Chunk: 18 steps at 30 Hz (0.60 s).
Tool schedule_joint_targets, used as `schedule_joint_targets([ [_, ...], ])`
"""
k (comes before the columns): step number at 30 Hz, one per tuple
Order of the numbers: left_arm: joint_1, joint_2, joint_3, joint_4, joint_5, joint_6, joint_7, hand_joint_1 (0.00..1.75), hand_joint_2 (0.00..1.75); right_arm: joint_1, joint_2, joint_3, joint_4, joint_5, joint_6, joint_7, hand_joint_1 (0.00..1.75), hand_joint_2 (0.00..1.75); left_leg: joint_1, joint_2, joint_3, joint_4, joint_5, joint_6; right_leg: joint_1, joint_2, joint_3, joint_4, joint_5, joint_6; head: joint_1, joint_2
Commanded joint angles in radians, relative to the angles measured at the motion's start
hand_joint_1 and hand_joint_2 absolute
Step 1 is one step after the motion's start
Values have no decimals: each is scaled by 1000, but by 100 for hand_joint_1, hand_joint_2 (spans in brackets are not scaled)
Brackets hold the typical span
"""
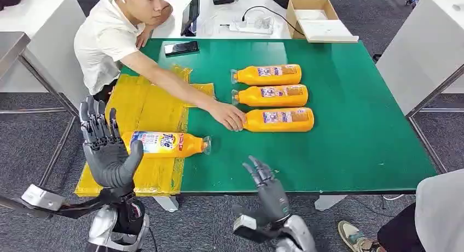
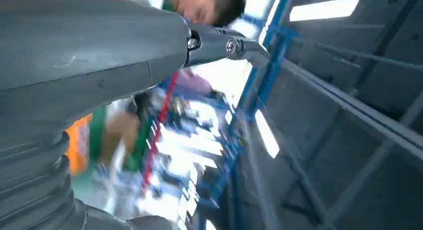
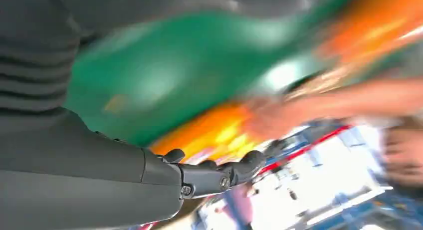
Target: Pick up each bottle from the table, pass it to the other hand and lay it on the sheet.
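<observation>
One orange bottle [image 1: 167,144] lies on its side on the yellow sheet [image 1: 143,115] at the table's left, cap pointing right. Three more orange bottles lie in a row on the green table [image 1: 350,137]: far [image 1: 268,74], middle [image 1: 272,95] and near [image 1: 278,119]. A person's hand [image 1: 228,115] rests at the cap of the near bottle. My left hand [image 1: 105,148] is raised open beside the sheet's near left part, fingers spread, holding nothing. At the table's front edge my right hand [image 1: 266,186] is open and empty. The right wrist view is blurred: green table and orange bottle [image 3: 214,132].
A person in a white shirt [image 1: 106,39] leans over the table's far left corner, arm stretched across the sheet. A black phone [image 1: 181,47] lies at the far edge. A cardboard box [image 1: 317,18] and cables sit on the white table behind. Another person's leg is at lower right.
</observation>
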Motion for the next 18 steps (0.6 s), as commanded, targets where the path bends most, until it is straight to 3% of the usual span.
schedule_joint_targets([
  [1,86,-33,24,-47,-89,93,-37,0,175,-267,-92,-179,400,226,-64,66,0,175,0,5,2,0,-1,-1,0,3,1,-1,1,-1,0,0],
  [11,72,-19,8,-26,-89,107,-37,0,175,-276,-82,-170,377,348,-67,139,0,175,1,2,1,0,-1,-1,2,1,0,0,0,-1,0,0],
  [18,49,-1,-39,32,-83,132,-37,0,175,-340,-48,-147,448,417,-45,189,0,175,2,3,2,0,0,-1,2,2,1,-1,1,-1,0,0],
])
